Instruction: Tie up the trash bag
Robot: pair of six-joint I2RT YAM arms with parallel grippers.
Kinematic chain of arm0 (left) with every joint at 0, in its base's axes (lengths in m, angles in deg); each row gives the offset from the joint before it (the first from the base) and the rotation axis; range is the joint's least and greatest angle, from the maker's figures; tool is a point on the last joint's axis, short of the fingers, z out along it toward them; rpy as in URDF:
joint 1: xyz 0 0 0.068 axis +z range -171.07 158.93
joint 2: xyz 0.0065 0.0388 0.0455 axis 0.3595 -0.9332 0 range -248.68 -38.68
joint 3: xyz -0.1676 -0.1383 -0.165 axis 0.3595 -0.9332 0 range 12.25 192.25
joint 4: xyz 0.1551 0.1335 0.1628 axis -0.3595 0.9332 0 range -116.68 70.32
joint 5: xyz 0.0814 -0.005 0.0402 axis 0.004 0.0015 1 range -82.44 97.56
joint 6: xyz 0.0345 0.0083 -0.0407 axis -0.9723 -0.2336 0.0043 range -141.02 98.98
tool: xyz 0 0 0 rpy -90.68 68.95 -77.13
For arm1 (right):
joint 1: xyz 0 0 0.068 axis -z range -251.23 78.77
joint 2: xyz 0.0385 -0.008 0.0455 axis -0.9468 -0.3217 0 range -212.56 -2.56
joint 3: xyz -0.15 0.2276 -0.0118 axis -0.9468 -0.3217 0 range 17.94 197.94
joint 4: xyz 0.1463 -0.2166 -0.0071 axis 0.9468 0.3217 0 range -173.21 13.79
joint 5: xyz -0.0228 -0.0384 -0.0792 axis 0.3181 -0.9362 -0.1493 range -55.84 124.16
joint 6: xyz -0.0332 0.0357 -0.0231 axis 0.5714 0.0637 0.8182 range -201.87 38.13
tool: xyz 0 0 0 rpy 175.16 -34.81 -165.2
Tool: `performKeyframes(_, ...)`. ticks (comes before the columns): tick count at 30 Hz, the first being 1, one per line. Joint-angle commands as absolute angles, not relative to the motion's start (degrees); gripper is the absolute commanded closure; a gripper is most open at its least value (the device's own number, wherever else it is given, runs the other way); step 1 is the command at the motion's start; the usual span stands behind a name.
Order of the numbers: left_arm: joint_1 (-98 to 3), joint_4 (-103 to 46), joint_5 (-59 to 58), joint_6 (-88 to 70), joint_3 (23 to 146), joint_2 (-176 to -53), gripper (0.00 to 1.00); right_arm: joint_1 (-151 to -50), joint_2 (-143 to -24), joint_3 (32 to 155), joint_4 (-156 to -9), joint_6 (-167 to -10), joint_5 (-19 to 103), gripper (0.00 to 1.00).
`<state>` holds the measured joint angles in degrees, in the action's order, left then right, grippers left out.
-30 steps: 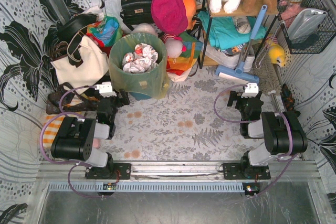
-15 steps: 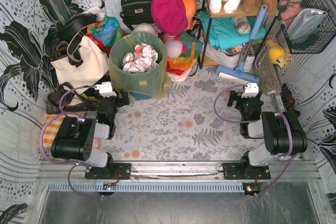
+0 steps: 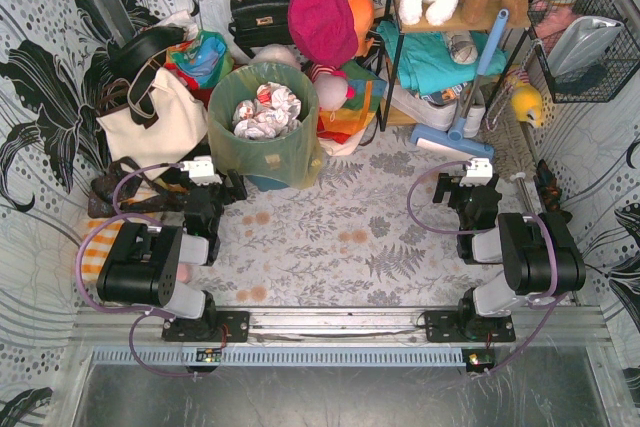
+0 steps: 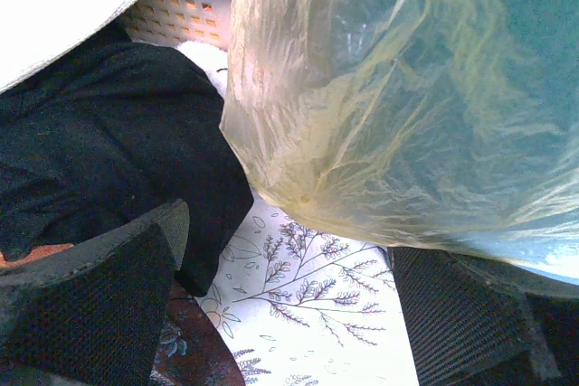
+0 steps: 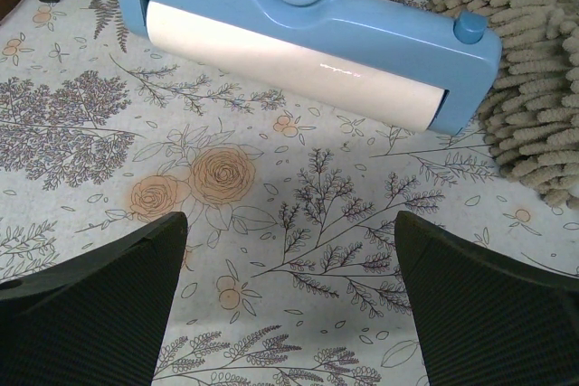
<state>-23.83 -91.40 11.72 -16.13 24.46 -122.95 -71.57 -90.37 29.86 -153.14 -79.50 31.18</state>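
while both grippers stand wide open and empty, the trash bag (image 3: 262, 152) sits untied, lining its bin (image 3: 268, 183).
just ahead of the left gripper (image 4: 288, 300) and a little to its right, the bag's yellow-green film bulges close over the fingers (image 4: 99, 314); contact i cannot tell. it lies well off to the left of the right gripper (image 5: 289, 305), which faces the floral mat (image 5: 271, 196), a blue roller and a shaggy mop. the film looks thin, crinkly and light, likely slippery and easy to tear, the crumpled paper (image 3: 265, 112) adding little weight. best hold, i judge: the loose rim folded over the bin's lip, bunched and pinched on opposite sides.
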Motion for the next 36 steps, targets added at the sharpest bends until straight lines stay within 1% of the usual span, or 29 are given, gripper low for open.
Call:
performKeyframes(1,-23.4,-95.1,10.2,-17.1,24.7,-122.2,0.02,-71.2,-89.3,29.8,-154.4,-78.5,32.9,0.03)
performKeyframes(5,-24.1,-92.0,10.7,-17.6,24.4,-117.7,0.02,-71.2,-84.9,30.7,-149.5,-78.7,32.2,0.03)
performKeyframes(8,-25.0,-85.3,12.5,-17.0,25.5,-113.0,0.02,-71.2,-81.3,31.3,-144.9,-78.8,32.4,0.03)
performKeyframes(11,-26.9,-79.5,15.7,-16.2,25.7,-109.0,0.02,-71.2,-77.0,31.7,-140.1,-79.6,33.0,0.03)
performKeyframes(14,-28.1,-74.8,21.6,-12.1,25.7,-104.8,0.02,-71.2,-72.6,32.2,-135.1,-80.3,33.5,0.03)
performKeyframes(18,-28.1,-65.7,25.9,-7.2,27.6,-98.8,0.02,-71.2,-67.1,33.3,-128.6,-81.7,35.4,0.03)
performKeyframes(23,-28.1,-48.7,30.9,1.2,33.9,-92.2,0.02,-71.2,-61.4,35.4,-121.2,-83.5,38.4,0.03)
performKeyframes(32,-27.4,-30.5,37.4,8.1,42.3,-84.0,0.02,-71.3,-56.7,43.4,-106.3,-88.2,41.0,0.03)
performKeyframes(36,-27.4,-23.8,34.9,5.6,47.1,-81.6,0.02,-71.2,-57.5,50.3,-98.9,-92.8,43.6,0.02)
